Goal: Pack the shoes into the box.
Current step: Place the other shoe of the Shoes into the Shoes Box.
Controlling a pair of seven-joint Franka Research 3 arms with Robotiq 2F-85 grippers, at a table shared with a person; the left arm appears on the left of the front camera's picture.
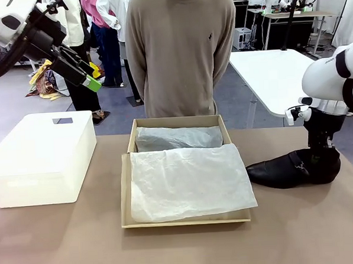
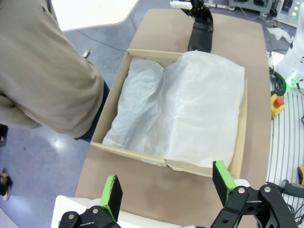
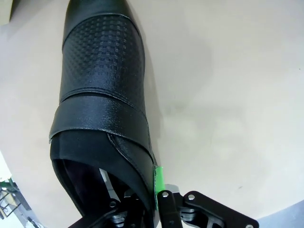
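Note:
One black shoe (image 1: 288, 170) lies on its sole on the brown table, right of the box (image 1: 125, 188), with its pointed toe toward the box. My right gripper (image 1: 320, 154) comes down on the heel end. In the right wrist view the gripper (image 3: 135, 185) is shut on the shoe (image 3: 102, 85), its side wall pinched between a finger inside the opening and a green pad outside. The open box (image 2: 114, 99) is lined with crumpled white tissue paper (image 1: 188, 181). My left gripper (image 1: 93, 76) hangs open, high at the far left, looking down on the box past its own fingers (image 2: 111, 197).
A white plastic bin (image 1: 41, 157) stands left of the box. A person (image 1: 181, 55) in a beige sweater stands at the far edge, directly behind the box. A white table (image 1: 274, 73) sits behind on the right. Bare tabletop lies along the near edge.

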